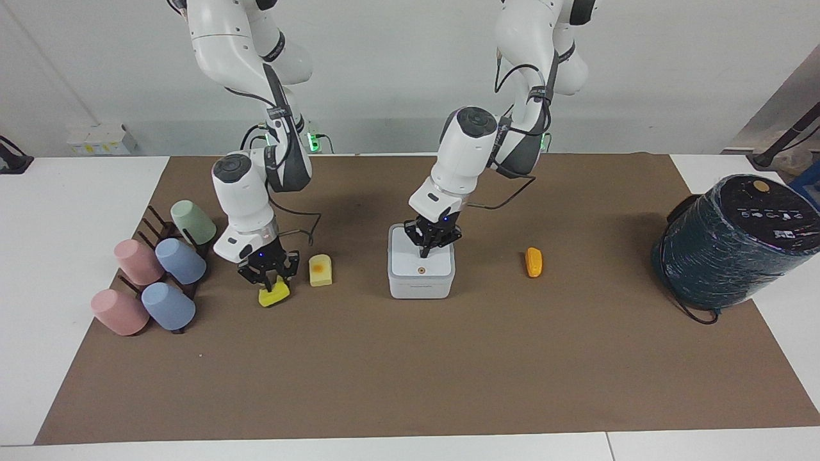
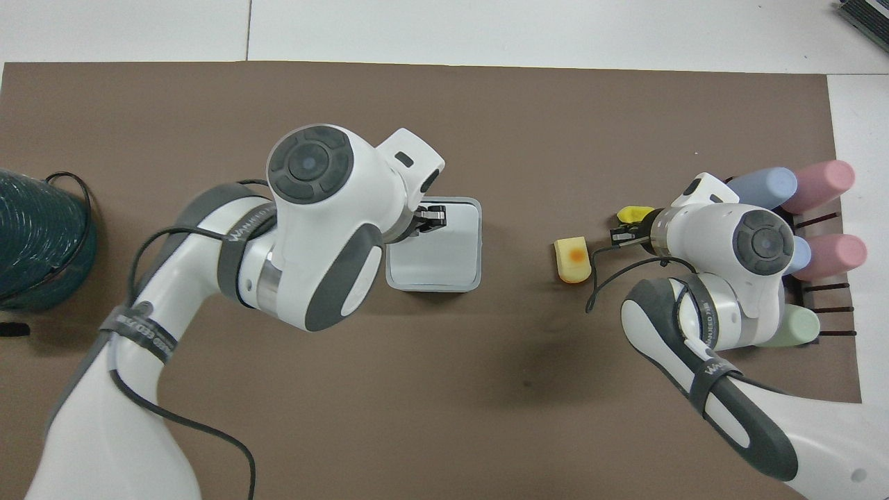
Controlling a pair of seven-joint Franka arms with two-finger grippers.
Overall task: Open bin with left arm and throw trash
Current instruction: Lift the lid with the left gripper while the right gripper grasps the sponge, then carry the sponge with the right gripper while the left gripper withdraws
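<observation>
while the bin [image 1: 421, 269] sits lid down mid-surface, the left hand [image 1: 427, 248] is closed with its tip over the lid, on the side nearer the robots. right hand [image 1: 272, 280] is clamped on the yellow chunk [image 1: 274, 295] beside the cups [image 1: 154, 275]. pale block [image 1: 320, 270] lies between chunk and bin. orange piece [image 1: 533, 262] lies toward the left arm's end.

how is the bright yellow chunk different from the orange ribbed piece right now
The bright yellow chunk sits between the fingers of the right gripper, which is shut on it; the orange ribbed piece lies alone, no gripper near it. The chunk is toward the right arm's end of the table, near the cups; the orange piece lies on the bin's left-arm side. Both are small pieces down on the brown mat.
</observation>
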